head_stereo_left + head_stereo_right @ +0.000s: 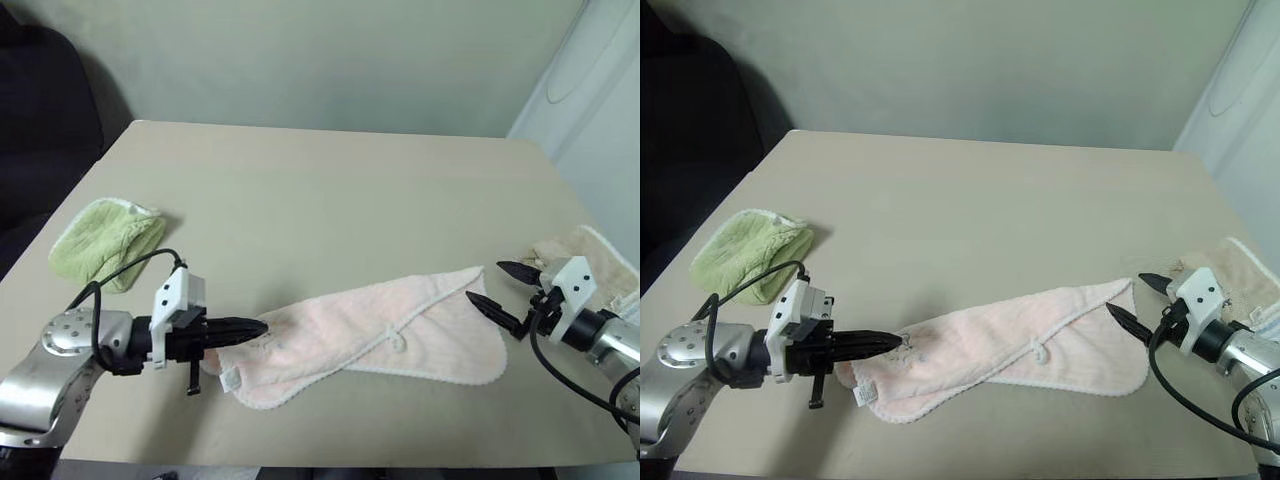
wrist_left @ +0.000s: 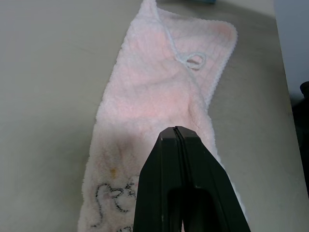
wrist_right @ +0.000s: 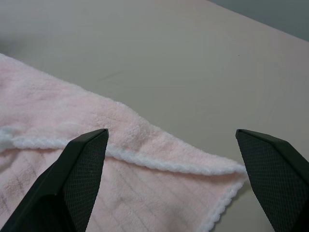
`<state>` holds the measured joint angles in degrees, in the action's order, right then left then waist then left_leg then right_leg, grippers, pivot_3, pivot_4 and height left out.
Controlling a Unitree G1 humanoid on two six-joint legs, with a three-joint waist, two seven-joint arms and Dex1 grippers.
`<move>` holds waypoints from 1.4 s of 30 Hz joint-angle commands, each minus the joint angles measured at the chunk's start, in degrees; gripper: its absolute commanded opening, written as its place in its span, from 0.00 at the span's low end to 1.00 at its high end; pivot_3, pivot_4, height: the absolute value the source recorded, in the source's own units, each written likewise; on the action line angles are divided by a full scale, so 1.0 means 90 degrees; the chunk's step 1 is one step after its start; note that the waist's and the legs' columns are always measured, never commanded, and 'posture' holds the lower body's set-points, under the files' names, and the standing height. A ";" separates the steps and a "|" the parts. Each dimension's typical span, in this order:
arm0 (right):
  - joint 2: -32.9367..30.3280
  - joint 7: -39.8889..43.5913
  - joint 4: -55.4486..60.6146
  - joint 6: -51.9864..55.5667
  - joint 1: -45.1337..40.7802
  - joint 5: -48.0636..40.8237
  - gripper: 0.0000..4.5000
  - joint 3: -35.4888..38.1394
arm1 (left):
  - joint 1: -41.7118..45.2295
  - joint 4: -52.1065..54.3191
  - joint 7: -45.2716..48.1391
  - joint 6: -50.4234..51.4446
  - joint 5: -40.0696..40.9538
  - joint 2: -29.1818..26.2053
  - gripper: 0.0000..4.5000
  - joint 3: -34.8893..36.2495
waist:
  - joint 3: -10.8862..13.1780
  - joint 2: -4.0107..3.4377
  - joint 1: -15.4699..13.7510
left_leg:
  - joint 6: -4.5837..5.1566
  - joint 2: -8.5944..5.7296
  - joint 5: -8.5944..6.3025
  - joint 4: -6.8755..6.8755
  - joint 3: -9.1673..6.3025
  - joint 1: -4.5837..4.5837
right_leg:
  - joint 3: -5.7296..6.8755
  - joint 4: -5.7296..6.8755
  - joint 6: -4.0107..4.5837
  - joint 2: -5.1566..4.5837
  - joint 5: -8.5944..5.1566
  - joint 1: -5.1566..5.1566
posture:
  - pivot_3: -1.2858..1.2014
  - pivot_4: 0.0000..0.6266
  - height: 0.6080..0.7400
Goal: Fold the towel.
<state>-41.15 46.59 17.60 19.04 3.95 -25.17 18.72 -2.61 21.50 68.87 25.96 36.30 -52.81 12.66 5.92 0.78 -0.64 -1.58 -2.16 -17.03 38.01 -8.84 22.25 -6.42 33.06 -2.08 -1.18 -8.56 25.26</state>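
The pale pink towel (image 1: 420,320) lies on the table as a long strip, folded over with its white scalloped edge and small loop tab (image 2: 195,60) on top. A dark printed mark (image 2: 113,198) sits at its left end. My left gripper (image 1: 262,325) is shut, its tips resting over that left end, with no cloth visible between the fingers (image 2: 166,159). At the towel's right corner my right gripper (image 1: 487,284) stands open, one finger on each side of the corner (image 3: 227,166) and well above it.
A crumpled light green towel (image 1: 105,238) lies at the table's left edge. A beige towel (image 1: 590,255) sits at the right edge behind my right gripper. The tan table (image 1: 330,190) stretches away toward the far wall.
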 commanded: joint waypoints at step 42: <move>-0.1284 0.0431 -0.3908 -0.3318 -0.2886 0.3544 0.99 -0.2459 | 0.0790 -0.0064 0.0253 -0.1036 -0.0998 0.0391 0.00 -0.1498 | -0.0002 -0.0012 -0.0018 | 0.0008 0.0002 0.0001 -0.0002 -0.0001 -0.0023 | 0.0001 0.0003 0.0000 -0.0009 0.0035 -0.0017 | 0.52 0.24 1.00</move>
<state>-51.35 50.04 -15.93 -7.93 -20.38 5.31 -3.30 4.26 19.94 71.10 17.67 27.23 -49.39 -1.19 5.91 0.67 -0.80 -1.51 -2.13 -17.02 38.00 -8.85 22.03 -6.41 33.09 -2.13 -1.27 -8.21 25.11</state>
